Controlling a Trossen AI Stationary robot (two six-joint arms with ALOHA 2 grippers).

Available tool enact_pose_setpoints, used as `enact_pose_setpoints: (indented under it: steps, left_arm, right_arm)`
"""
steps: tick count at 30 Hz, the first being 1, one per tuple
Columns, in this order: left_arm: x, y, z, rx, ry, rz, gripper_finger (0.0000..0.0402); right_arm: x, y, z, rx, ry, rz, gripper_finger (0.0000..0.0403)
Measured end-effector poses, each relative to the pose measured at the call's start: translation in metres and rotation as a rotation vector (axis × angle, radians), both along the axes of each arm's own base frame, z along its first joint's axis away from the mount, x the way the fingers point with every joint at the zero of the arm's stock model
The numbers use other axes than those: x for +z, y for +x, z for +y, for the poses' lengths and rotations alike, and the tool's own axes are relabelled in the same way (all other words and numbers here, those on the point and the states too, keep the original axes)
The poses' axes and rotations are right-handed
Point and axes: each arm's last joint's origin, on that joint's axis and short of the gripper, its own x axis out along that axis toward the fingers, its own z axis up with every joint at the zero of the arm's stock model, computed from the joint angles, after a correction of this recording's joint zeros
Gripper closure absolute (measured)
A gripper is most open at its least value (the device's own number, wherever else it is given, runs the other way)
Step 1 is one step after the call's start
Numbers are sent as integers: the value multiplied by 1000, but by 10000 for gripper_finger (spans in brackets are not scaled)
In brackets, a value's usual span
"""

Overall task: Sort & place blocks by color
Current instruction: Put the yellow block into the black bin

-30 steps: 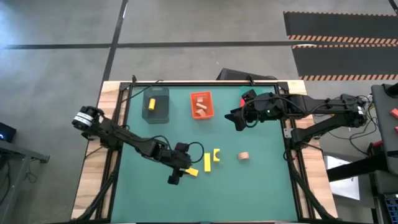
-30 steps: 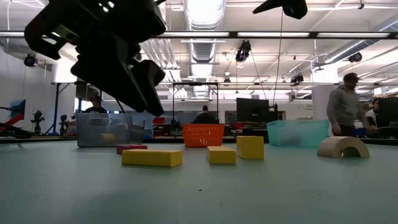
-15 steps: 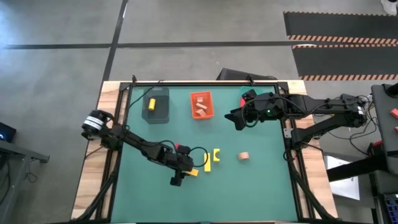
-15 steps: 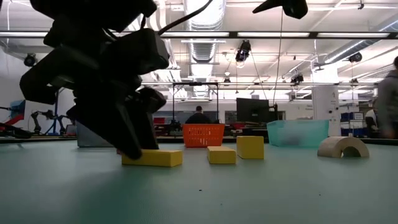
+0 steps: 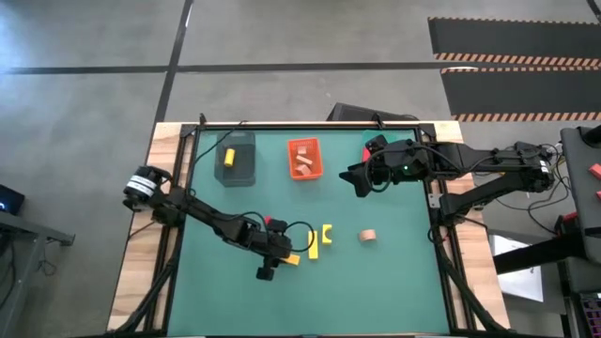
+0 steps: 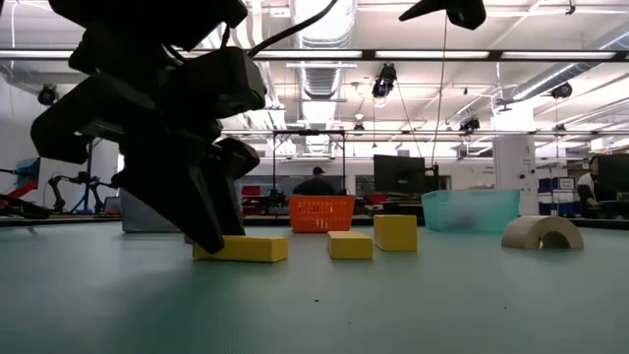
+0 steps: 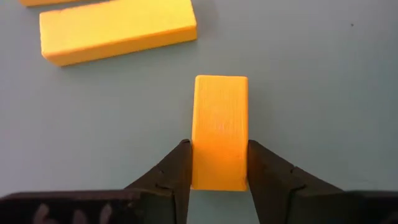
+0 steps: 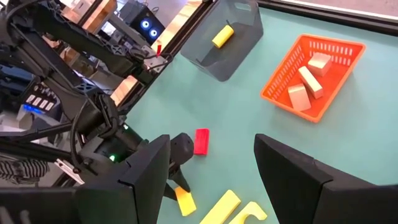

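Squeezing a small yellow block (image 7: 220, 130) between its two fingers, the left gripper (image 5: 273, 262) sits low on the green table (image 5: 394, 282). A long yellow block (image 7: 117, 30) lies just beside it. The right gripper (image 5: 360, 183) hangs near the orange tray (image 5: 303, 159), fingers spread wide and holding nothing.
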Motion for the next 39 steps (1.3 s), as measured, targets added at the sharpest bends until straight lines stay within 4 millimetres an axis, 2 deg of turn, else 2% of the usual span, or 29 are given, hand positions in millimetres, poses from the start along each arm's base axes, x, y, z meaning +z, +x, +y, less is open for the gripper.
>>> enact_pose_setpoints:
  steps: [2,5,9,15,19,27,32,39]
  left_arm:
    - [6,0,0,0,-1,-3,294]
    - [26,-3,1,3,-13,-30,294]
    - [53,-14,14,80,-38,-49,294]
    - [86,-39,50,334,-19,-30,294]
    - [103,-58,85,601,-26,-18,294]
    - [116,-95,155,1092,-136,10,279]
    - [118,-110,191,1289,-152,7,287]
    - [100,-125,230,1493,-188,81,291]
  right_arm:
    - [0,0,0,1,-1,0,179]
    - [0,0,0,0,-1,0,179]
    - [0,0,0,0,-1,0,179]
    - [0,0,0,8,-14,1,179]
    - [1,0,0,9,-16,-4,179]
    - [2,0,0,11,-19,-17,179]
    - [3,0,0,18,-30,-20,179]
    - [3,0,0,21,-35,-19,179]
